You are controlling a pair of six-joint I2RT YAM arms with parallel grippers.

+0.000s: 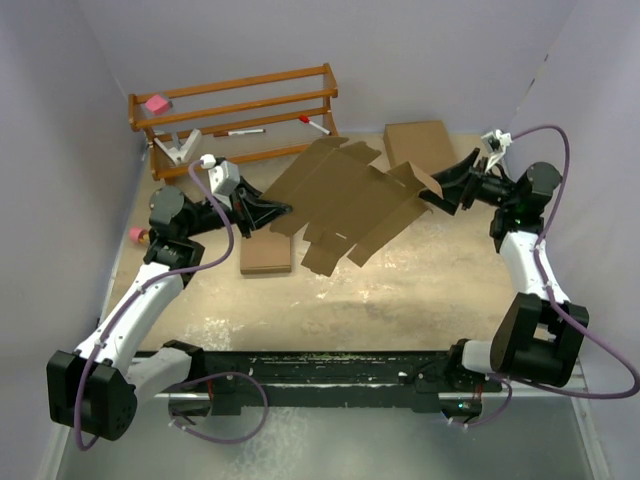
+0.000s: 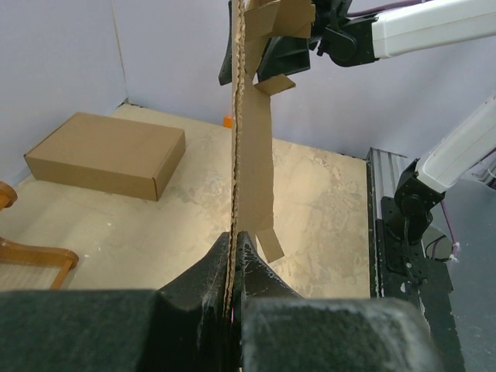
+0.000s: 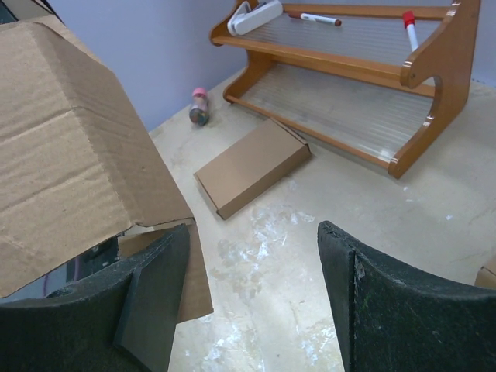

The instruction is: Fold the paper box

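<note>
Hanging in the air between the two arms, the paper box [image 1: 345,200] is a mostly flat, open blank, lifted clear of the table [image 1: 400,290]. The left gripper [image 1: 275,212] pinches its left edge, jaws pressed tight on the cardboard. The right gripper [image 1: 437,196] sits at the opposite flap with its jaws spread wide, one finger against the flap, clamping nothing that I can see. To my eye the job has barely begun: only the right end flap bent up, no tabs tucked, most of the folding left.
</note>
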